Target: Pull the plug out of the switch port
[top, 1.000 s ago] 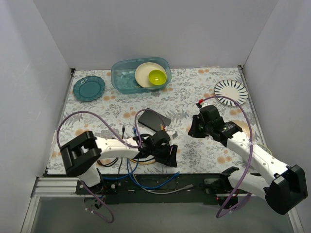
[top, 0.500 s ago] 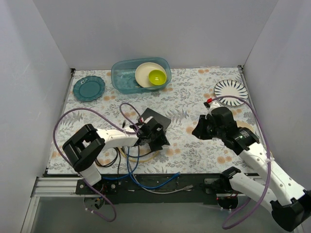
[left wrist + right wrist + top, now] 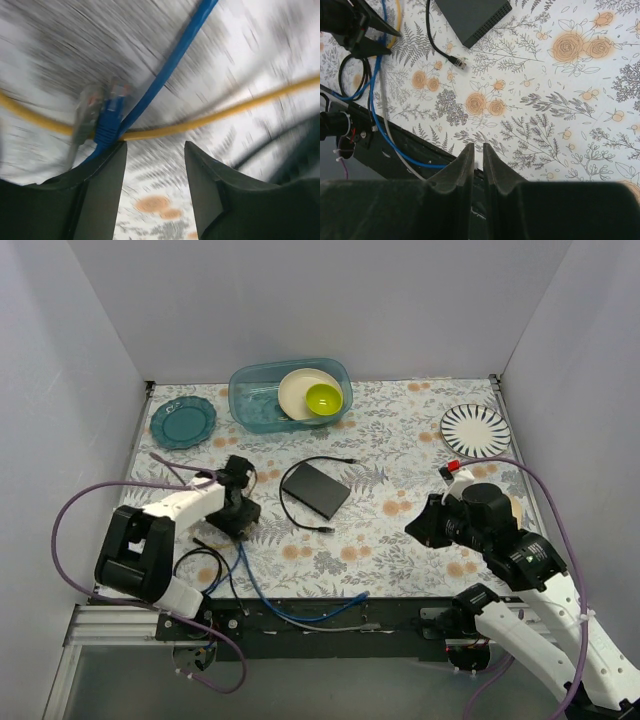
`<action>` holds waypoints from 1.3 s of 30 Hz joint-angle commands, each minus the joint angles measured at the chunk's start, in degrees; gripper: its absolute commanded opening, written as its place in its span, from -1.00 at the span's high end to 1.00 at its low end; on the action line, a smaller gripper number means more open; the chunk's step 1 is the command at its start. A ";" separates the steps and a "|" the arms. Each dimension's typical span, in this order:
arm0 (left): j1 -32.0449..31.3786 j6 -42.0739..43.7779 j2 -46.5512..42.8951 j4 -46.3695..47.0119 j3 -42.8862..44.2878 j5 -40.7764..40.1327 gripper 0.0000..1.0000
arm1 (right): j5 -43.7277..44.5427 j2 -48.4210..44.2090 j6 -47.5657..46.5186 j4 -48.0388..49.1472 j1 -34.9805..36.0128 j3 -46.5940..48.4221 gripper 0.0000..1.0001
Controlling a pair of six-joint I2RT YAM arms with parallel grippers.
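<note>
Both blue cable [image 3: 163, 70] and yellow cable [image 3: 250, 102] could snag the parted, empty left tool [image 3: 155, 146], nine o'clock of the switch [image 3: 316, 489]; right tool [image 3: 476, 147] pinched, empty.

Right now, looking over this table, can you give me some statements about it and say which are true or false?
1. The black switch lies on the flowered tablecloth with neither gripper touching it. True.
2. The lime-green bowl sits on the striped plate. False: it is inside the teal tub, along with a cream plate.
3. The left gripper has its fingers apart, with a blue cable and a yellow cable just beyond them. True.
4. The right gripper holds the black cable. False: its fingers are nearly together and empty; that cable lies on the cloth beside the switch.
5. The blue cable runs into the switch. False: it lies near the left gripper, apart from the switch.
</note>
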 commanded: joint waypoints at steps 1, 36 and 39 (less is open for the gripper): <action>14.44 5.01 -0.64 -14.34 -3.43 -10.99 -0.01 | -0.48 -1.30 0.81 -0.42 0.07 -1.26 0.59; -26.03 -1.92 11.03 -10.65 20.38 -11.87 -0.96 | 1.72 23.66 0.64 12.24 0.16 4.63 0.53; -26.38 -1.66 12.62 -8.02 21.27 -11.52 -0.96 | 2.33 22.78 -0.06 11.10 0.16 4.45 0.53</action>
